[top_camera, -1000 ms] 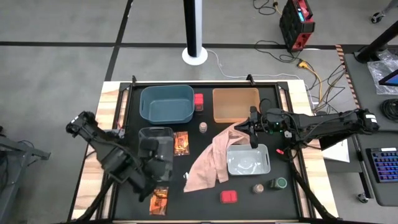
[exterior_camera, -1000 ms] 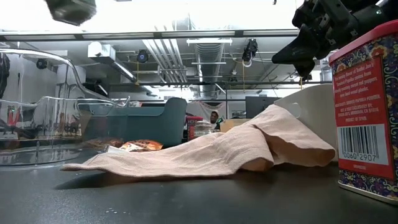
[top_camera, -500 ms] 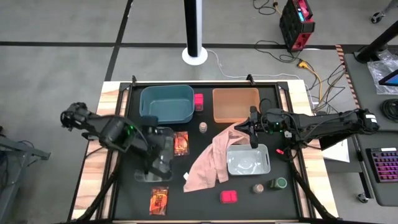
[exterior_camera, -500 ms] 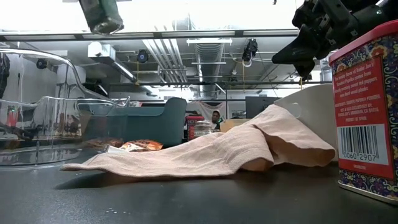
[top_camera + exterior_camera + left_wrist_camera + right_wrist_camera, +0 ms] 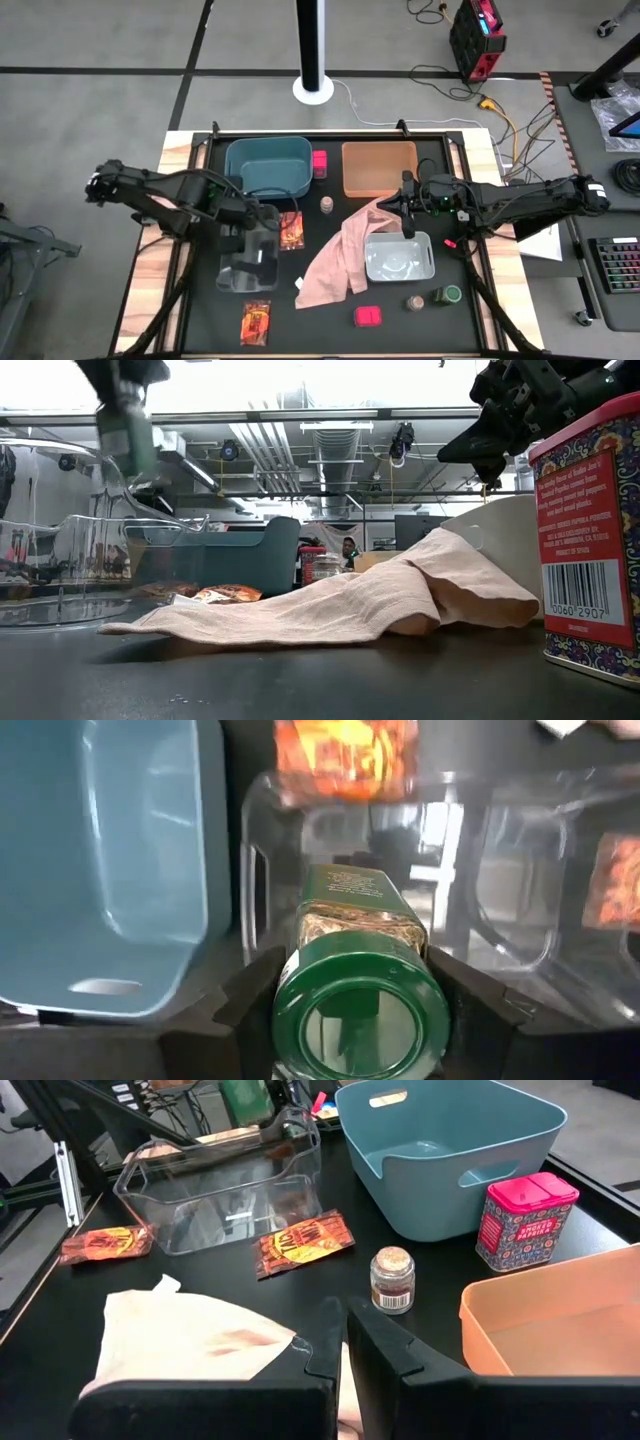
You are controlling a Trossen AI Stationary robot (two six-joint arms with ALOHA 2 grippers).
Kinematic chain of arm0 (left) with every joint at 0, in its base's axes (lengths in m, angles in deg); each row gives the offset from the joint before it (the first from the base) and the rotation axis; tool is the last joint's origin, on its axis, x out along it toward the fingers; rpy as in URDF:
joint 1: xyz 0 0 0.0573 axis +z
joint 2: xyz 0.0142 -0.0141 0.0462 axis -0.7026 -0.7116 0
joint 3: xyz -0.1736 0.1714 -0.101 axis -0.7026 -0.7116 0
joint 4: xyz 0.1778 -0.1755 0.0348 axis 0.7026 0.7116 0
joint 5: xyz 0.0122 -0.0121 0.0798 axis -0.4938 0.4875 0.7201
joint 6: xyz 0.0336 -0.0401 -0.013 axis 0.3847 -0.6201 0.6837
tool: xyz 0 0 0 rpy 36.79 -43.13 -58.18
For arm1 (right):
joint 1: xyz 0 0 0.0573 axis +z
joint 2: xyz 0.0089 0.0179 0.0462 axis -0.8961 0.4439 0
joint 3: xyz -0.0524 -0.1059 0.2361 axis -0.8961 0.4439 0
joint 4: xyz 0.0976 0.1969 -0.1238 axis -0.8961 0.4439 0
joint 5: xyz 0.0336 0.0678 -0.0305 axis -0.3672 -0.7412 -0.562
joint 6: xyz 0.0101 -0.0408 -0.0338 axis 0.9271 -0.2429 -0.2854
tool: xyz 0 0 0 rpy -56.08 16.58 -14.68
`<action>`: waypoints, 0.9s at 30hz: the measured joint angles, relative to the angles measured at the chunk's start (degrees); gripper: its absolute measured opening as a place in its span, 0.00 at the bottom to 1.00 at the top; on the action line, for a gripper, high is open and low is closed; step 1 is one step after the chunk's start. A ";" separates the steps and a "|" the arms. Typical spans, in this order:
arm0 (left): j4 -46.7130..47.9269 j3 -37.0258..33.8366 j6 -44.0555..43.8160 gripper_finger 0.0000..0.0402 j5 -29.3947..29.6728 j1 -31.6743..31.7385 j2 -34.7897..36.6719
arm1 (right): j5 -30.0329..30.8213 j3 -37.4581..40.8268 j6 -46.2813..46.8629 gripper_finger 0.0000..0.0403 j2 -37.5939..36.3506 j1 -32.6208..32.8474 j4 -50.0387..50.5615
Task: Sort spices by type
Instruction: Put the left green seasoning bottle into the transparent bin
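The left arm has been swinging in from the 9 o'clock side of the bench, and its left end effector is now hanging over the clear bin, pinching a green-lidded jar between its fingers; in the low view the jar is showing high above the bin's rim. The right arm has not been moving: the right end effector is hovering over the pink cloth near the bench's centre, its fingers pressed together and holding nothing. An orange-red packet is lying just at 3 o'clock of the clear bin, and a second packet is lying at 6 o'clock of it. A pink box is standing between the teal bin and the orange bin. A small jar is standing at 12 o'clock of the cloth. Along the bench's 6 o'clock edge, another pink box, a brownish jar and a second green-lidded jar are sitting below the grey bin.
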 joint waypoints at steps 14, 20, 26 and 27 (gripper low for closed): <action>-10.67 -14.63 0.74 0.46 -6.98 2.51 -0.69 | -0.02 0.04 0.20 0.03 0.00 -0.01 0.00; -12.15 -16.51 2.86 0.46 -7.24 4.18 -1.68 | 0.00 0.04 0.17 0.03 0.00 -0.01 0.02; -15.22 -17.75 4.13 0.46 -8.16 5.59 -1.68 | -0.02 0.04 0.17 0.03 0.00 0.01 0.04; -15.20 -17.75 4.15 0.46 -8.16 5.74 -1.68 | -0.02 0.04 0.17 0.03 0.00 0.00 0.04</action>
